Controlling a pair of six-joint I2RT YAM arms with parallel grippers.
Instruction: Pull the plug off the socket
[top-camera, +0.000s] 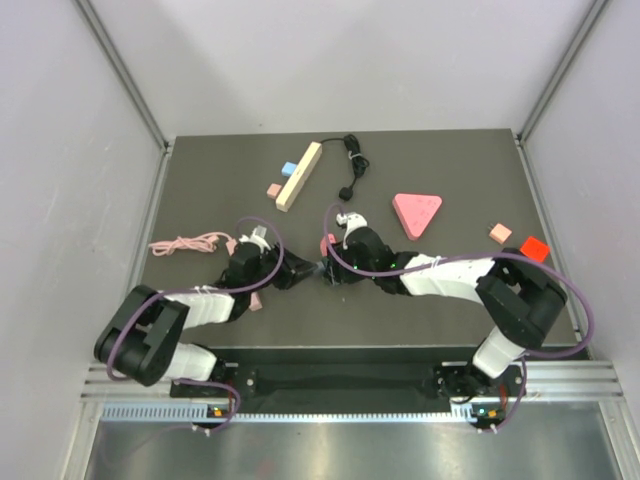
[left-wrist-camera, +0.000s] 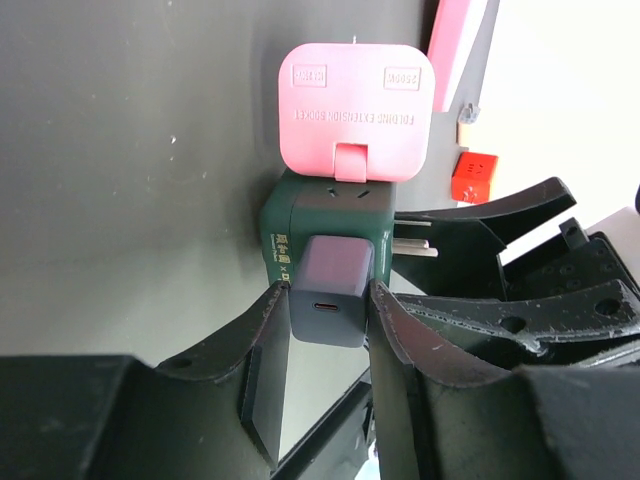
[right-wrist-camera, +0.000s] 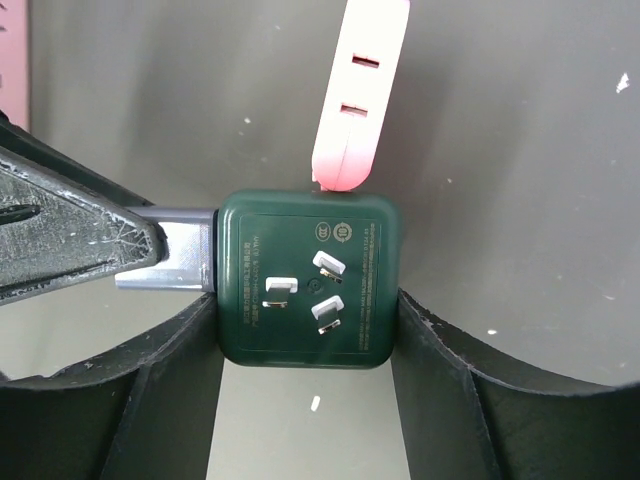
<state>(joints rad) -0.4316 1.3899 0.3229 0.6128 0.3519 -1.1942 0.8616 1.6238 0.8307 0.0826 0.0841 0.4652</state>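
Over table (top-camera: 450, 170): left tool (left-wrist-camera: 328, 330) pinching grey plug (left-wrist-camera: 330, 285), right tool (right-wrist-camera: 305, 350) clamping green socket (right-wrist-camera: 305, 280).

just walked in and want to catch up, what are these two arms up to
The two arms meet in the middle. The left tool is clamped on a grey plug, and the right tool grips the dark green socket cube that the plug sits in. A pink adapter is also attached to the cube. The plug looks still seated, so the pull is not yet done.
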